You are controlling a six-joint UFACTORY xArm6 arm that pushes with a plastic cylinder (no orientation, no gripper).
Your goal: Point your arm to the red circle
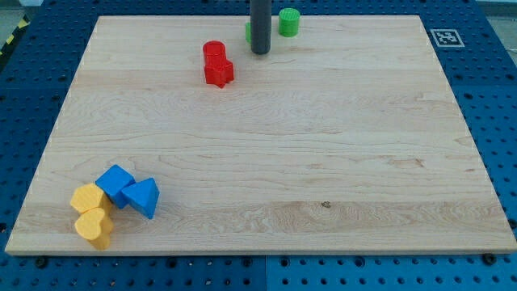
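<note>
The red circle (pixel 213 51) is a short red cylinder near the view's top, left of centre. A red star-shaped block (pixel 219 72) touches it just below. My tip (pixel 259 52) rests on the wooden board (pixel 283 162), a short way to the right of the red circle and apart from it. The dark rod rises out of the view's top.
A green cylinder (pixel 288 21) stands right of the rod, and another green block (pixel 248 31) is partly hidden behind it. At the view's bottom left lie a blue cube (pixel 115 184), a blue triangle (pixel 144 197) and two yellow blocks (pixel 86 198) (pixel 94 227).
</note>
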